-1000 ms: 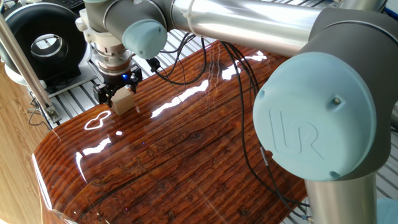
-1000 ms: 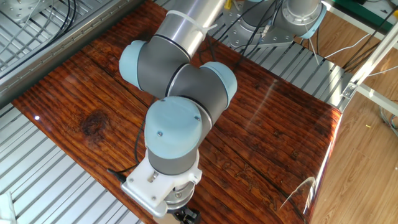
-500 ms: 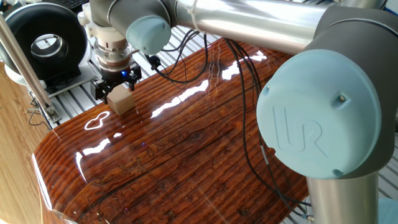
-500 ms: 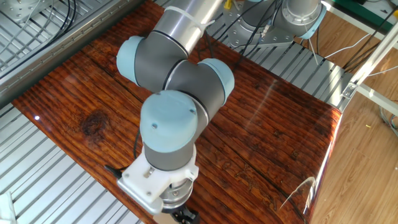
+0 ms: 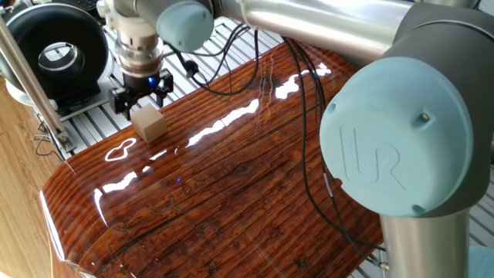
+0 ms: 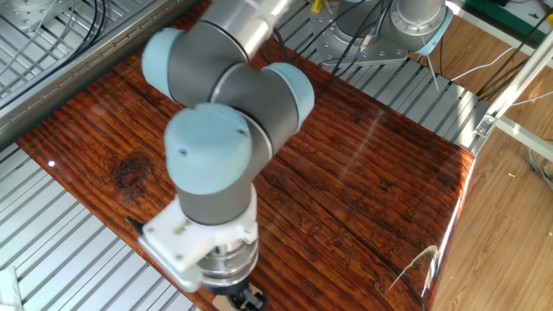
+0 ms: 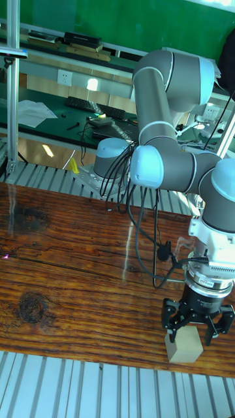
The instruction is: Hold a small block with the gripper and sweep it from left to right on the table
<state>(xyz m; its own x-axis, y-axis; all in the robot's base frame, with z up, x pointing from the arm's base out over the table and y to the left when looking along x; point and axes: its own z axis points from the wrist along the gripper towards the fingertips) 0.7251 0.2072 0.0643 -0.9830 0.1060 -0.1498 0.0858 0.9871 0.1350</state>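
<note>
The small block [image 5: 149, 124], a light-tan wooden cube, rests on the glossy reddish-brown table [image 5: 231, 193] near its far left corner. My black gripper [image 5: 141, 100] hangs just above it, open, fingers spread wider than the cube and apart from it. In the tall fixed view the block [image 7: 184, 344] stands at the table's [image 7: 78, 274] front edge, directly under the open gripper [image 7: 198, 321]. From the other fixed view the arm's wrist covers the block, and only the gripper's tip [image 6: 246, 299] shows at the bottom edge of the table [image 6: 363, 173].
A black round device [image 5: 54, 50] sits on the silver slatted surface [image 5: 85, 123] behind the block. An aluminium post [image 5: 27, 69] stands at the left. Black cables [image 5: 301, 139] trail over the table. The arm's large elbow [image 5: 401, 139] fills the right.
The gripper has opened and let go of the block, then risen a little. The block now lies flat on the table instead of tilted in the fingers.
</note>
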